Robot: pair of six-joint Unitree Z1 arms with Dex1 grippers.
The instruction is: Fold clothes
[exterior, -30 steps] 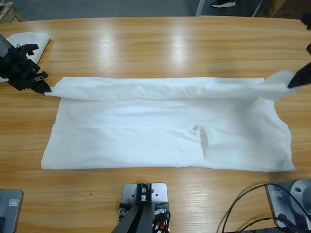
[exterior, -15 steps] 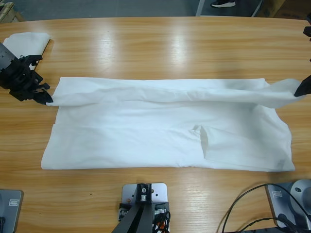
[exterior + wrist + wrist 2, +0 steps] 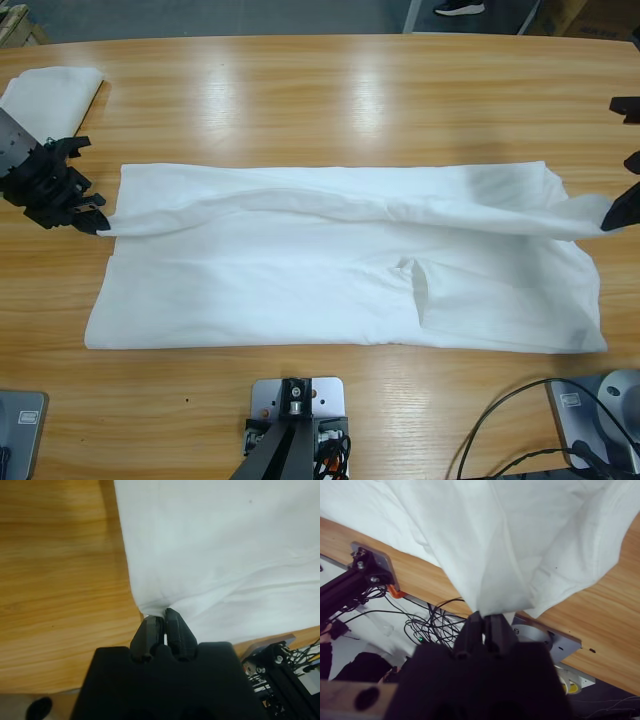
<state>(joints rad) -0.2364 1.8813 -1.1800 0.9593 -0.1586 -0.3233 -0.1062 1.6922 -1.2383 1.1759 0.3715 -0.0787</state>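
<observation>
Across wooden tabletop, left end effector and right end effector clamped on white T-shirt corners, stretching the edge taut for folding.

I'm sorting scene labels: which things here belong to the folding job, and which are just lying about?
In the job: white T-shirt; left hand and right hand, each pinching an end of its folded edge.

Lying about: second white cloth at the table's far corner; cables.

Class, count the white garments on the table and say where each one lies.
2. A large shirt is spread across the table's middle, pinched at both ends by the hands; a smaller folded cloth lies at the far left corner.
</observation>
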